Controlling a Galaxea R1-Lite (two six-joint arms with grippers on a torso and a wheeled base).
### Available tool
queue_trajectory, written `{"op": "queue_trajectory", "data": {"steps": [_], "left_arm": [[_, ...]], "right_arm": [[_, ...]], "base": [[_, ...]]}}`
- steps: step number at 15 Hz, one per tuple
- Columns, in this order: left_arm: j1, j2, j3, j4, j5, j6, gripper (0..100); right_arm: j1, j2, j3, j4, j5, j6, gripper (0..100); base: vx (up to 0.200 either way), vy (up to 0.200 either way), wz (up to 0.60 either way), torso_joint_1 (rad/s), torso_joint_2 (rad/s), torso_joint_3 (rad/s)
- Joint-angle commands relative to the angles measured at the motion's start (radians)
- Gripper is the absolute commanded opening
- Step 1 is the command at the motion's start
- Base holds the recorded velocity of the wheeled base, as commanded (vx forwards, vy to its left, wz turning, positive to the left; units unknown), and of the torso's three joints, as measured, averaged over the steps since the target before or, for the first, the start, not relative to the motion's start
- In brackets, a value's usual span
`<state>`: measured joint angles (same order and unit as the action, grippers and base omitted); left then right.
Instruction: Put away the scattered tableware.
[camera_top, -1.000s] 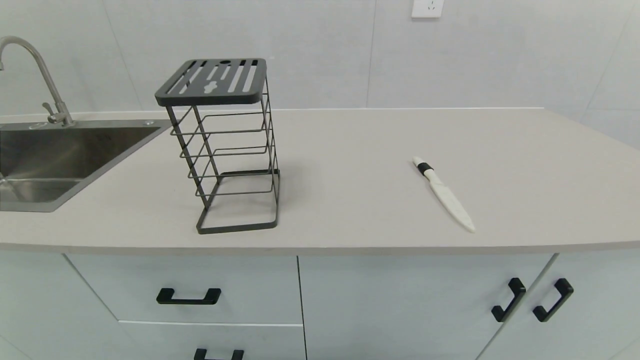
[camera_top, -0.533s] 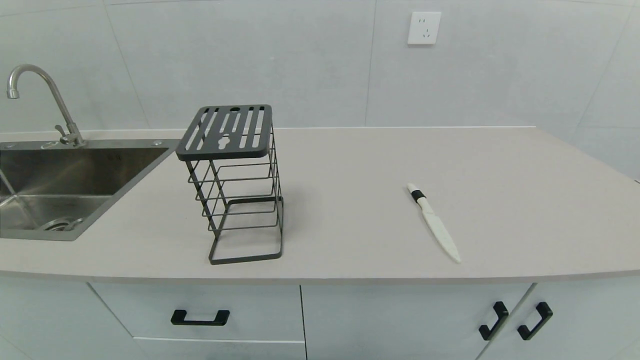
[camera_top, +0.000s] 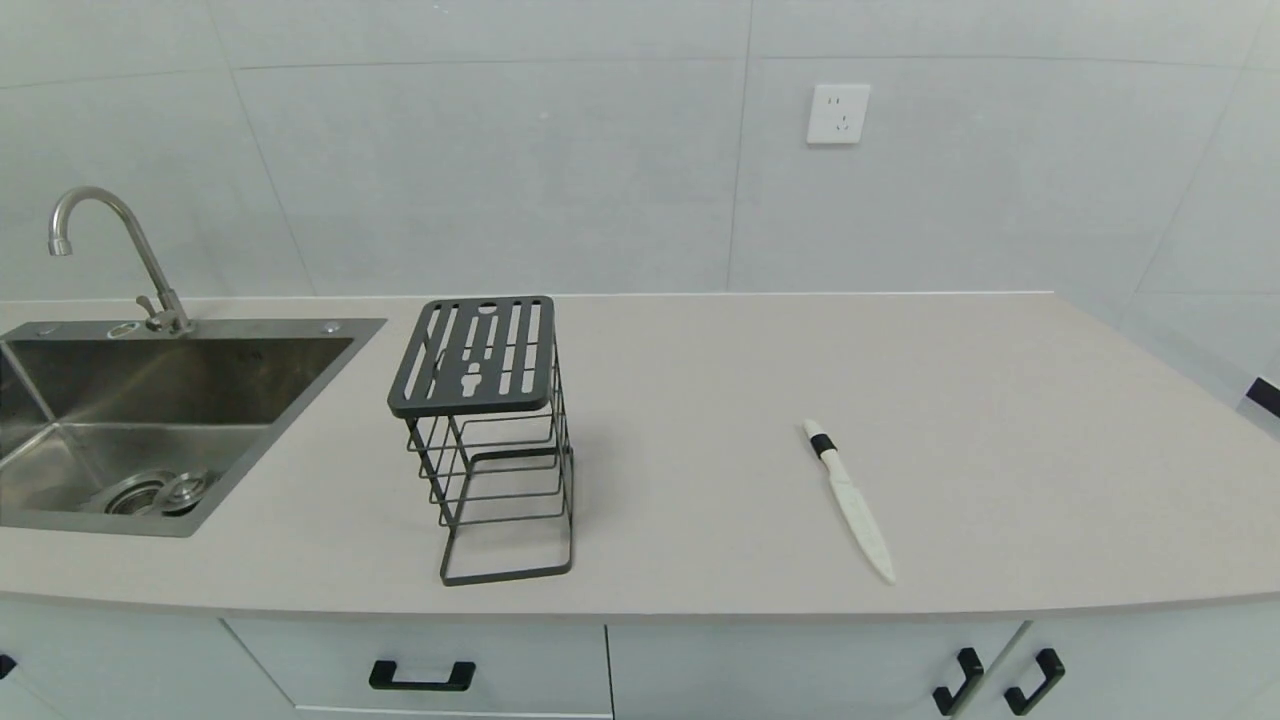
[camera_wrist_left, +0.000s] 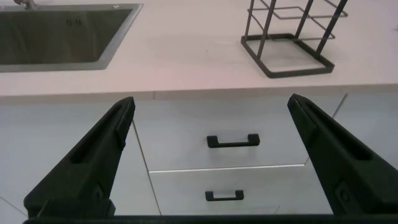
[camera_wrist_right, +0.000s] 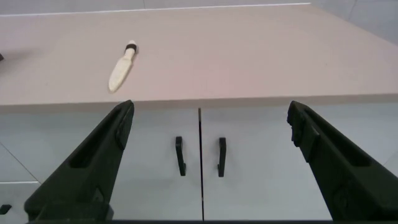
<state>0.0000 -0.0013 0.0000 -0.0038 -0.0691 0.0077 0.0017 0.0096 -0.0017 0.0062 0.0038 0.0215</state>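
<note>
A white knife (camera_top: 848, 497) with a black band on its handle lies flat on the counter's right part, tip toward the front edge; it is also seen as the knife (camera_wrist_right: 123, 66). A black wire knife rack (camera_top: 487, 436) with a slotted top stands upright left of centre, its base (camera_wrist_left: 287, 55) on the countertop. My left gripper (camera_wrist_left: 211, 106) is open in front of the drawers, below the counter. My right gripper (camera_wrist_right: 211, 109) is open in front of the cabinet doors, also below counter height. Neither holds anything.
A steel sink (camera_top: 140, 420) with a curved faucet (camera_top: 110, 255) is set into the counter's left end. Drawers with black handles (camera_wrist_left: 233, 141) and cabinet doors with black handles (camera_wrist_right: 200, 155) lie under the counter. A wall socket (camera_top: 838, 113) is on the tiled wall.
The whole head view has shifted, so the camera has risen or tilted up: counter, rack and knife sit lower in the picture. Nothing on the counter has moved.
</note>
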Motion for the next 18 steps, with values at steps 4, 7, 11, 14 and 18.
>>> {"op": "queue_trajectory", "data": {"steps": [4, 7, 11, 14, 18], "left_arm": [[0.000, 0.001, 0.000, -0.001, 0.000, 0.000, 100], [0.000, 0.001, 0.000, -0.001, 0.002, 0.000, 100], [0.000, 0.001, 0.000, -0.001, 0.006, 0.000, 100], [0.000, 0.001, 0.000, -0.001, 0.006, 0.000, 100], [0.000, 0.001, 0.000, -0.001, 0.006, 0.000, 100]], "right_arm": [[0.000, 0.001, 0.000, 0.000, 0.001, 0.000, 100], [0.000, 0.001, 0.000, 0.000, 0.001, 0.000, 100], [0.000, 0.001, 0.000, 0.000, 0.001, 0.000, 100], [0.000, 0.001, 0.000, 0.000, 0.001, 0.000, 100], [0.000, 0.001, 0.000, 0.000, 0.001, 0.000, 100]], "base": [[0.000, 0.000, 0.00, 0.262, -0.56, -0.305], [0.000, 0.000, 0.00, 0.189, -0.41, -0.216], [0.000, 0.000, 0.00, 0.026, -0.05, -0.027], [0.000, 0.000, 0.00, 0.000, 0.00, 0.000], [0.000, 0.000, 0.00, 0.000, 0.00, 0.000]]}}
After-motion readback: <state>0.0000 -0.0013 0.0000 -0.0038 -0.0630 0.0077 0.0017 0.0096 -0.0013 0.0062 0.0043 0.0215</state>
